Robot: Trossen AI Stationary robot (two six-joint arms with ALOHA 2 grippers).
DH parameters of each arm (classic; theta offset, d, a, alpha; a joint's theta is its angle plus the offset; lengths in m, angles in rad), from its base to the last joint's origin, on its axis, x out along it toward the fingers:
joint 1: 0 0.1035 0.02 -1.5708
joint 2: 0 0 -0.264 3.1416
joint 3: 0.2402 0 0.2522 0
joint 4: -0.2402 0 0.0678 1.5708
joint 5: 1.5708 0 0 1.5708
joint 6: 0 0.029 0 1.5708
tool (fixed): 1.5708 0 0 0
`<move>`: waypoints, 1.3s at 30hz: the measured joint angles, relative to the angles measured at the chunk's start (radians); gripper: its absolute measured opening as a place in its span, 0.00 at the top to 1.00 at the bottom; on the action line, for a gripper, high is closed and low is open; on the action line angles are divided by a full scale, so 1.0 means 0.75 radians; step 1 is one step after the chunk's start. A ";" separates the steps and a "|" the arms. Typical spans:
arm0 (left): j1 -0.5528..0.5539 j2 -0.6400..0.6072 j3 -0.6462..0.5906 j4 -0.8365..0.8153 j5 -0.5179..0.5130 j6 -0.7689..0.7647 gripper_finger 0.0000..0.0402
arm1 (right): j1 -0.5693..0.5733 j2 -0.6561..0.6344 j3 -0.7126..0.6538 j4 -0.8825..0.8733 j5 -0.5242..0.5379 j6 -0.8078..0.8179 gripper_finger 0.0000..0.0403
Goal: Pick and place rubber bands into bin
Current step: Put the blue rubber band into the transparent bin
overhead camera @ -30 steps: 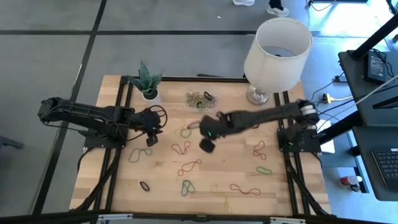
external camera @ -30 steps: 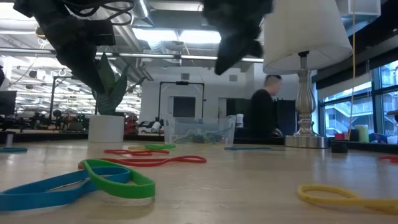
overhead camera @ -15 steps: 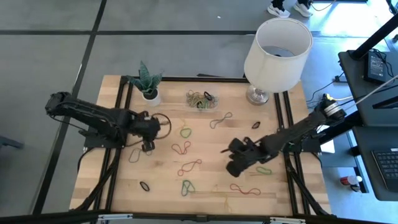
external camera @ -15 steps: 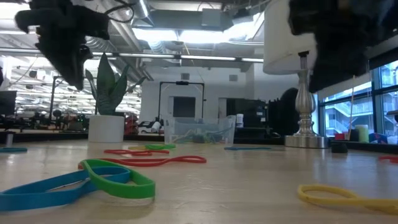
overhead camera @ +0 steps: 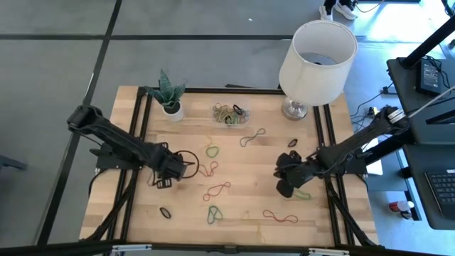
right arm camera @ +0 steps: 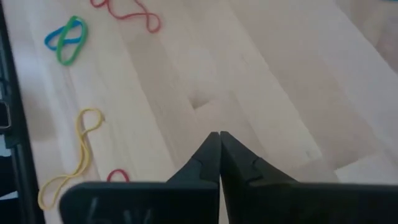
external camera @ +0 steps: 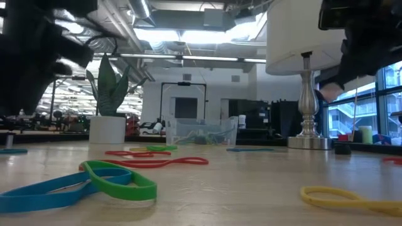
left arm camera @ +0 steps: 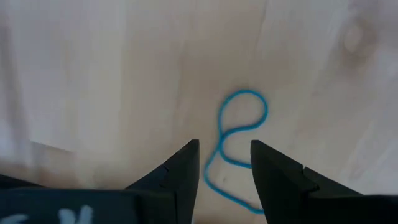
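Left hand (left arm camera: 224, 165) is low over the tabletop (overhead camera: 242, 163) with its fingers (left arm camera: 180, 171) apart, and a blue rubber band (left arm camera: 233, 146) twisted into a figure-eight runs right between them on the wood. Nothing is gripped.

Right hand (right arm camera: 219, 149) has its fingers pressed together on nothing, hovering over bare wood on the right side of the tabletop, near a green band (overhead camera: 302, 193). Its wrist view also catches a yellow band (right arm camera: 71, 155), a blue and green pair (right arm camera: 65, 40) and a red one (right arm camera: 127, 12).

The rest of the rubber bands (overhead camera: 217, 190) are scattered all over the middle and front of the tabletop, red, green, black and tan.

The bin (overhead camera: 229, 113) sits at the back edge, between the little plant pot (overhead camera: 170, 107) and the lamp (overhead camera: 316, 53), with a clump of bands already in it. In the low view it's the clear tray (external camera: 202, 132) in the distance.
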 joint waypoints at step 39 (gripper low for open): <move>0.152 0.042 0.376 0.272 -0.205 -0.176 0.99 | 0.001 -0.137 -0.016 -0.102 0.049 -0.315 0.99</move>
